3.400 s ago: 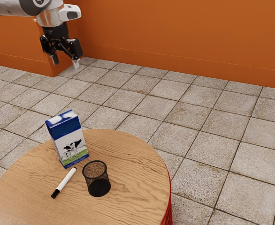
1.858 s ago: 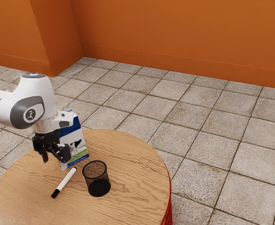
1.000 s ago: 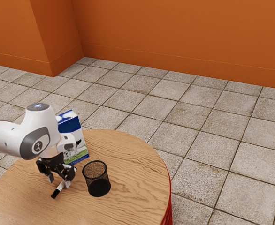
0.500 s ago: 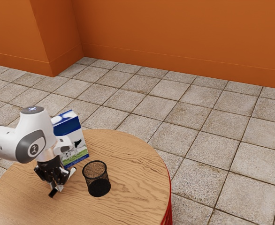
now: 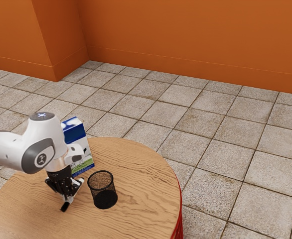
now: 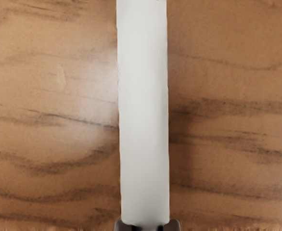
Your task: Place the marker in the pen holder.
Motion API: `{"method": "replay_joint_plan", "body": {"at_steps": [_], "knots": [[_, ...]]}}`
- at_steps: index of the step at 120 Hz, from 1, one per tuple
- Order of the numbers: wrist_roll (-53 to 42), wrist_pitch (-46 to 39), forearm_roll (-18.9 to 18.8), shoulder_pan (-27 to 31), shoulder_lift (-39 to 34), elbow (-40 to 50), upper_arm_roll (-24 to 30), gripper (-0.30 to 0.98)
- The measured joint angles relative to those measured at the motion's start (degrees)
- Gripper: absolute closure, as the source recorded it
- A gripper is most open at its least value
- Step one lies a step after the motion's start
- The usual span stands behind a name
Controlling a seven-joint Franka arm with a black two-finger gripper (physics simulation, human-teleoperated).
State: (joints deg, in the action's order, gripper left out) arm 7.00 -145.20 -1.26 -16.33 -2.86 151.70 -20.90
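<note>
Slim white marker [image 6: 143, 110], black at one end, grasped between the fingers [image 5: 70, 198], near mesh pen holder [image 5: 105, 198]

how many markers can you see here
1. The marker is in the pincer, beside the pen holder, its black end pointing away from the carton. Another could be hidden behind the carton or arm.

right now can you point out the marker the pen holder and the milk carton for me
Marker [image 6: 143, 110]: wrist view, on its white barrel.
Pen holder [image 5: 105, 192]: exterior view, on its mesh side.
Milk carton [image 5: 75, 131]: exterior view, on its blue upper part.
</note>
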Motion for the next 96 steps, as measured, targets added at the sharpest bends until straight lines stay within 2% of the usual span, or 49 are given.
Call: {"method": "replay_joint_plan", "body": {"at_steps": [36, 96], "knots": [[2.4, 9.3, -0.2, -2.3, -3.9, -3.2, 0.6, 0.79], [9.8, 43.2, 0.2, -2.8, -5.2, -21.1, 5.5, 0.79]]}}
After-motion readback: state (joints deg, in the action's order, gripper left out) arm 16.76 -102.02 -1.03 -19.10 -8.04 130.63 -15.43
